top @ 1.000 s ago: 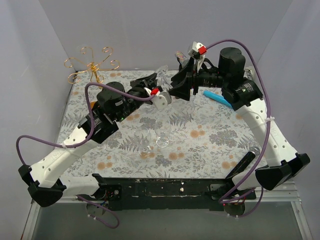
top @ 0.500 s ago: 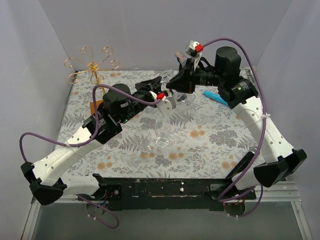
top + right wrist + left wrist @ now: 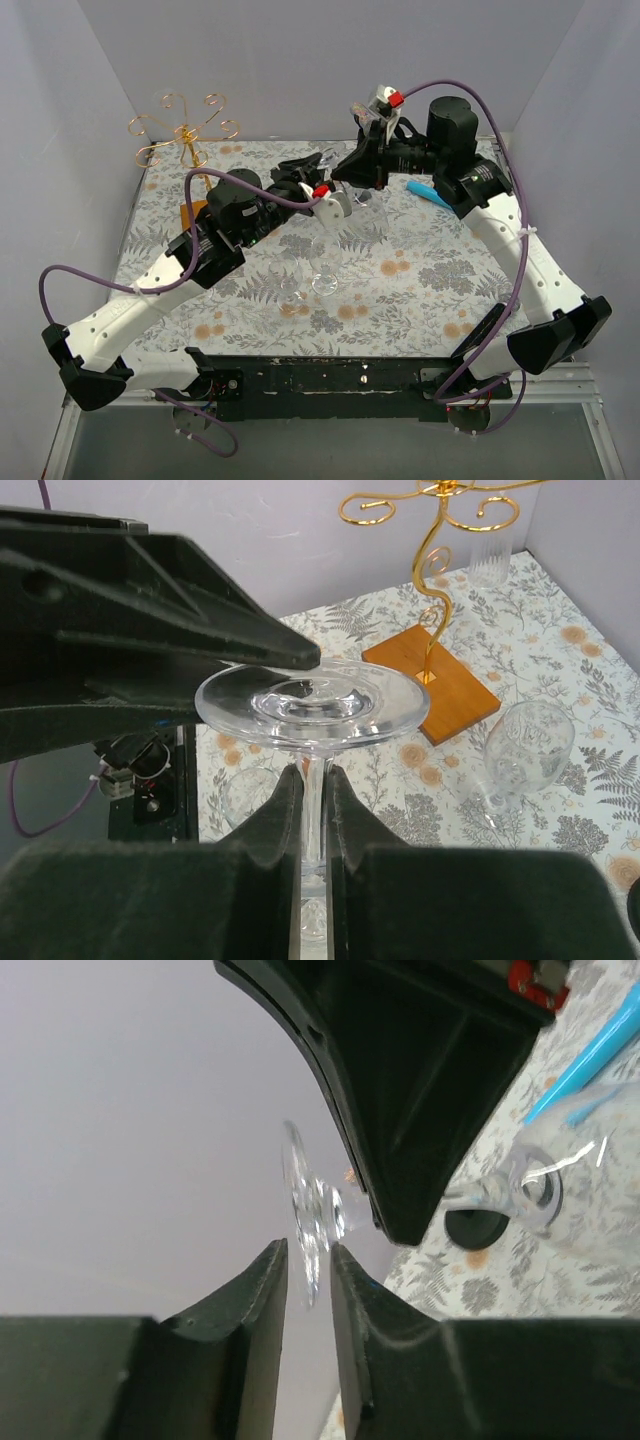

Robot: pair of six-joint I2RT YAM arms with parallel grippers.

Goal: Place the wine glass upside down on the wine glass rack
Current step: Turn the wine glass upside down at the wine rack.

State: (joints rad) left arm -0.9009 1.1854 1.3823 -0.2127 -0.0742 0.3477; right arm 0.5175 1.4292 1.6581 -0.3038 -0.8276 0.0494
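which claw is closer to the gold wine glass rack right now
Left. The left claw is right of the wine glass rack, at the foot of the wine glass; the right claw is farther right, gripping its stem.

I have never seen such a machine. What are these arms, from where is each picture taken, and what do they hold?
These are two robot arms, bolted at the near edge of a table covered with a flower pattern. One picture looks down from above and behind them. The other two come from a camera on each wrist, showing that arm's own fingers. The right gripper is shut on the stem of a wine glass, held foot up. The left gripper has its fingers close around the rim of that foot; whether they press it I cannot tell. On the table are the gold wine glass rack with its wooden base, two more glasses standing upright, and a blue object.
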